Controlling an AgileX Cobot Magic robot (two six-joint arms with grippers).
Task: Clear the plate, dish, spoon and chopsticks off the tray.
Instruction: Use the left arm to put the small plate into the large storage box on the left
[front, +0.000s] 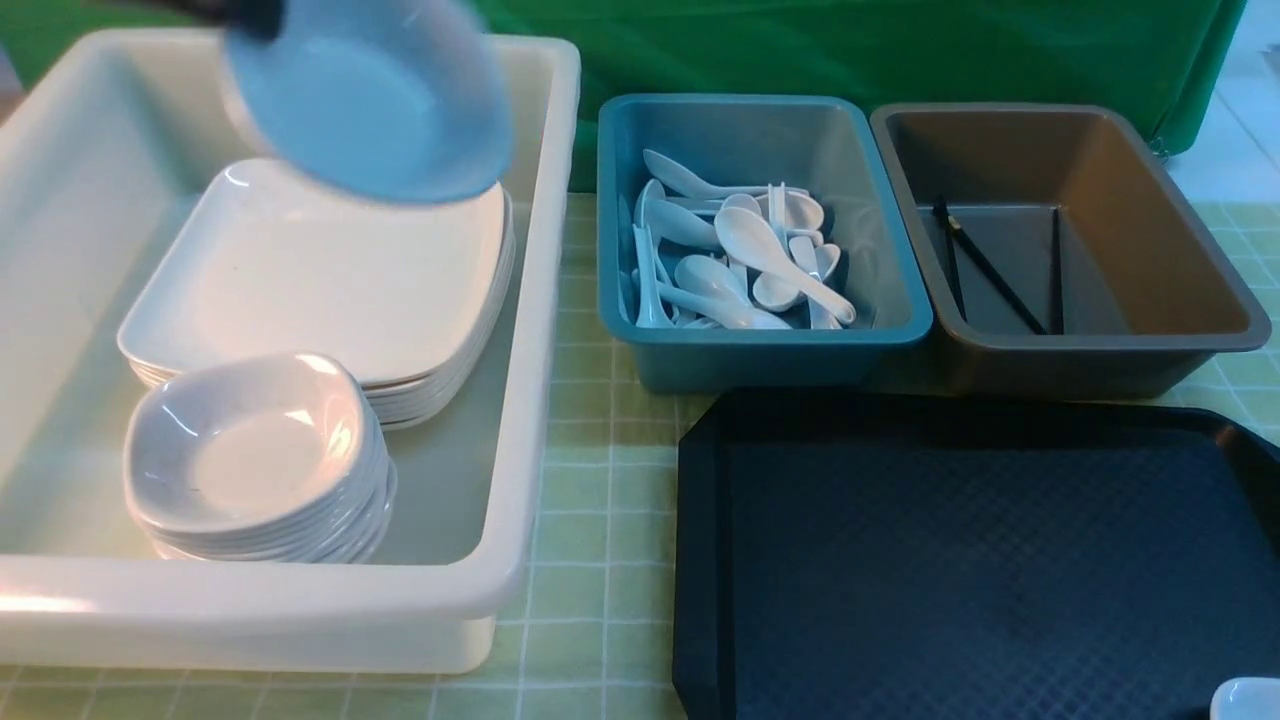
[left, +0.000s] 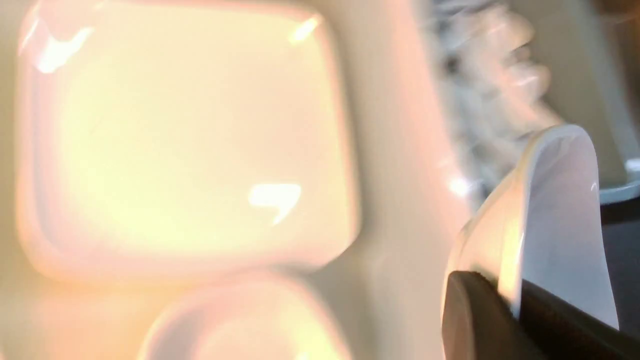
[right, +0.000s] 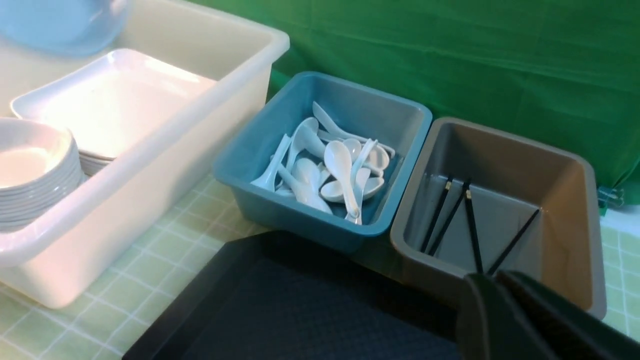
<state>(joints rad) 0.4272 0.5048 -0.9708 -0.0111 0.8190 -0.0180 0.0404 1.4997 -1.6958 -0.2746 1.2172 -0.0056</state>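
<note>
Over white bin (front: 540, 300), left claw (left: 507, 300) pinches dish (front: 370, 100) by its rim, tilted above plate (front: 320, 270) stack. Spoons (front: 760, 250) lie in blue bin (front: 620, 230), chopsticks (front: 990, 270) in brown bin (front: 1200, 280). Right claw (right: 492, 280) clenched, hovering above tray (front: 960, 560), pointed toward brown bin.

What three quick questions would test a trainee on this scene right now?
1. True or false: the chopsticks lie in the white bin.
2. What does the left pincer hold? A) a fork B) a small dish C) a cup
3. Fill in: the spoons lie in the ___ bin.

Key:
1. False, they lie in the brown bin.
2. B.
3. Blue, the blue bin.
</note>
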